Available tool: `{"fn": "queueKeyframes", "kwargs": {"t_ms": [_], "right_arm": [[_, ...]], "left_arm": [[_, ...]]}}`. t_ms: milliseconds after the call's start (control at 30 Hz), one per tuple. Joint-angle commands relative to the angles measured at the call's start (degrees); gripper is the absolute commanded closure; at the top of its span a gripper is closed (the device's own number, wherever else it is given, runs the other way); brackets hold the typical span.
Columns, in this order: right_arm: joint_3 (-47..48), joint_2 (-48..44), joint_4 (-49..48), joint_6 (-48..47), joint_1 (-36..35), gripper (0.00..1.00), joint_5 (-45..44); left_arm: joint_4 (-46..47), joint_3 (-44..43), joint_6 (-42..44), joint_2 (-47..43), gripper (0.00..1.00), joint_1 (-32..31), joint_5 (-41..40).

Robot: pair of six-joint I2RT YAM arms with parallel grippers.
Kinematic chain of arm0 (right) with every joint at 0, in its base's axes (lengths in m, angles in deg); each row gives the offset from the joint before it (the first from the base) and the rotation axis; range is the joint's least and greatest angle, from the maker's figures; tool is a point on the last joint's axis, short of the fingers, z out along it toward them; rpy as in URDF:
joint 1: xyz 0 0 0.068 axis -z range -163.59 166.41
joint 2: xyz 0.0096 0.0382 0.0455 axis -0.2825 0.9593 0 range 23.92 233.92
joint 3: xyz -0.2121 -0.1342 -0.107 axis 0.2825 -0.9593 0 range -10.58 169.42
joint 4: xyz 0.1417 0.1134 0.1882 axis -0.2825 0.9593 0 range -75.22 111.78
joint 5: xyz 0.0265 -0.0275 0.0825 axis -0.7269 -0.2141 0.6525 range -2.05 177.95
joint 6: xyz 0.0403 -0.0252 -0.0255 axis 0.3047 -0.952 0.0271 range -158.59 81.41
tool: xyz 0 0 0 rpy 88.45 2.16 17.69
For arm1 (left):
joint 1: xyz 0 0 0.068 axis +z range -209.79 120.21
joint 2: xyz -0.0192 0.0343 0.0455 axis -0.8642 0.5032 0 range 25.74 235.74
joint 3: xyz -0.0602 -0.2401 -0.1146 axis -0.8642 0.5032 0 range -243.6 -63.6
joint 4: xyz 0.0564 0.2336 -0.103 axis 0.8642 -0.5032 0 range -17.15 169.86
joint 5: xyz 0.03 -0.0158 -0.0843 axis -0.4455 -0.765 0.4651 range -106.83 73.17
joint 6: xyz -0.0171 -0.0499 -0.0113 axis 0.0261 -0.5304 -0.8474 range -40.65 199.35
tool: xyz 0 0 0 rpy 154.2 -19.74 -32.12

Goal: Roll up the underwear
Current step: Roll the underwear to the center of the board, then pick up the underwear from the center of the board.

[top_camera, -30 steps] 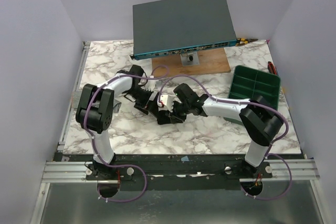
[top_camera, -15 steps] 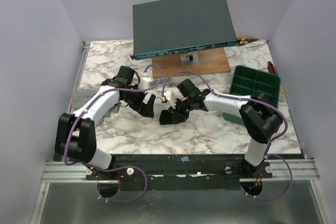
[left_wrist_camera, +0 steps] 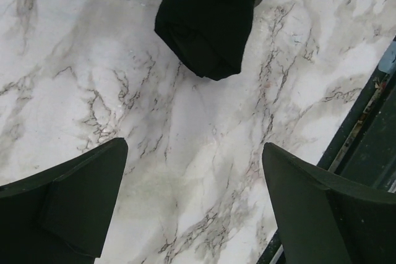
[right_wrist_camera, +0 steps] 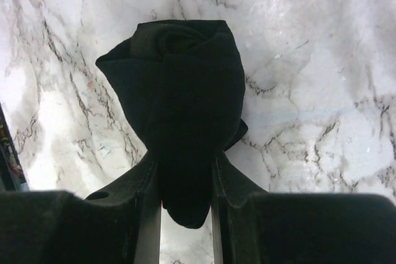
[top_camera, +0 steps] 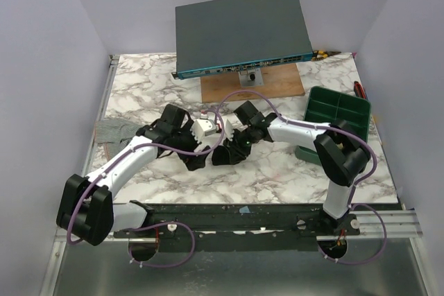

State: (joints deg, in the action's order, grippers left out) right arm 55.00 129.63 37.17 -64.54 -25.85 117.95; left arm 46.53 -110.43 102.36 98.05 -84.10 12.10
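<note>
While the right gripper [right_wrist_camera: 185, 180] pinches the rolled black underwear [right_wrist_camera: 176, 91], the left gripper [left_wrist_camera: 193, 153] hangs spread nearby.

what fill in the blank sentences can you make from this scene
The right jaws are shut on rolled underwear coloured ___.
The left jaws stand ___ above the marble table, holding nothing.
The compartment tray at the table's right edge is ___.
Missing words: black; open; green.
</note>
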Motion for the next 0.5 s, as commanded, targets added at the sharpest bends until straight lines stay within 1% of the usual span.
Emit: {"fn": "queueKeyframes", "kwargs": {"t_ms": [0,267,467], "right_arm": [[0.01,1.06,9.67,-0.06,0.29,0.99,-0.25],[1.39,-5.51,12.73,-0.15,0.42,0.99,-2.68],[1.74,-11.67,14.89,0.94,0.62,0.99,-7.48]], "left_arm": [[3.71,0.6,2.16,-2.27,0.02,-0.82,-3.91],[4.23,-0.19,1.99,-2.54,0.01,-0.82,-5.35],[4.17,-1.19,2.05,-2.58,0.01,-0.82,-6.26]]}}
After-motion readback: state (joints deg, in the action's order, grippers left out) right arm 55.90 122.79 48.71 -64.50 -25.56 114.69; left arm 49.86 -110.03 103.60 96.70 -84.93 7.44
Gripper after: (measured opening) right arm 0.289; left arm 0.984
